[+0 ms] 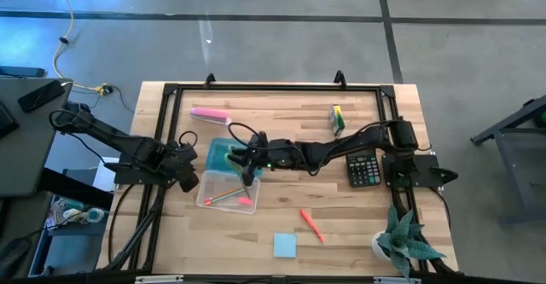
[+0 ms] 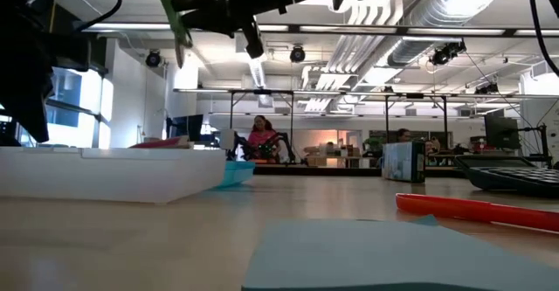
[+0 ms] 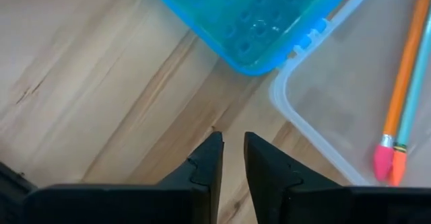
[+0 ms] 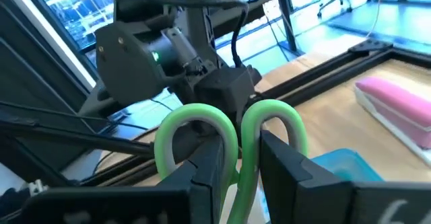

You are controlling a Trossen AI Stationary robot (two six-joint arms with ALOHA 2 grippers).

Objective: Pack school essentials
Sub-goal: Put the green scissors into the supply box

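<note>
Green-handled scissors (image 4: 232, 140) are gripped at the handle loops by the right end effector (image 1: 245, 158), carried above the clear plastic lidded box (image 1: 229, 190) w/ blades hanging down, presumably so they can be lowered straight in. Orange pencil (image 3: 404, 69) & teal pencil (image 3: 419, 89) already lie inside. Left end effector (image 3: 229, 163) sits low over the wooden desk (image 1: 281, 216) just beside the box corner, fingers nearly together, nothing betw. them, prob. to steady the box
</note>
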